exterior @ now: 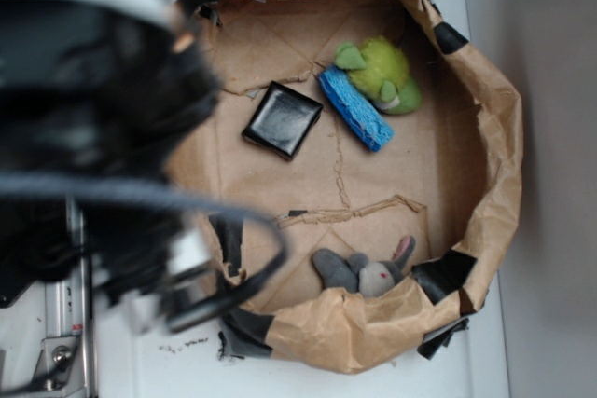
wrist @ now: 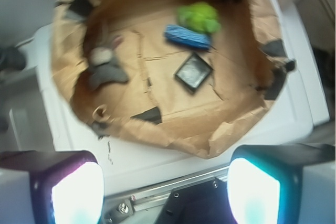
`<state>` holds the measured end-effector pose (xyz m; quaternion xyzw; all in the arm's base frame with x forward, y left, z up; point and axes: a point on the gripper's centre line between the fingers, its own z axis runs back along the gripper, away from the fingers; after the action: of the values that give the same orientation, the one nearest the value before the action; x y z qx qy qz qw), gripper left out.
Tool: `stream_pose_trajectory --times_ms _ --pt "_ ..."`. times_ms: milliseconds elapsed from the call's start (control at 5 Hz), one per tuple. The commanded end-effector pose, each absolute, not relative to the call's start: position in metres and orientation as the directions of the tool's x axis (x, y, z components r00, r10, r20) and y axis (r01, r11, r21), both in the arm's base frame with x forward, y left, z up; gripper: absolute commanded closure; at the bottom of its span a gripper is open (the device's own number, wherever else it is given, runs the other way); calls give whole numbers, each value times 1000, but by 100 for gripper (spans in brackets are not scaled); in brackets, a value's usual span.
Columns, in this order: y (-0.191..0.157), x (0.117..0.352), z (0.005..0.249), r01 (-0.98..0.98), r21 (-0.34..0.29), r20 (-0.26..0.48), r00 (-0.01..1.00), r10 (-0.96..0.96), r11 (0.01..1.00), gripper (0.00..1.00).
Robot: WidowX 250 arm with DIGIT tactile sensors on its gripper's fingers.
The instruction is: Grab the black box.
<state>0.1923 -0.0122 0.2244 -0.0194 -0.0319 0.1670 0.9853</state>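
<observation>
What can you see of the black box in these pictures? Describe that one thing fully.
The black box is small, flat and square, with rounded corners and bevelled edges. Its top looks glossy, like hard plastic, and catches the light. It lies flat on the floor of the brown paper bin, turned cornerwise like a diamond. A blue sponge lies close beside it, apparently without touching. Nothing rests on it. The gripper is open and well away from it, outside the bin.

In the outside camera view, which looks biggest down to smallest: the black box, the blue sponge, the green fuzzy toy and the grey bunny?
1. Green fuzzy toy
2. Grey bunny, partly hidden by the paper wall, so unsure
3. Black box and blue sponge, about alike
</observation>
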Motion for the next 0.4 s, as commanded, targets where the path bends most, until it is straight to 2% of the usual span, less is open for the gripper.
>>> stream_pose_trajectory --times_ms 0,200 --pt "14 227 181 -705 -41 -9 708 706 708 0" --pt "23 240 149 -770 -3 -22 638 770 638 0"
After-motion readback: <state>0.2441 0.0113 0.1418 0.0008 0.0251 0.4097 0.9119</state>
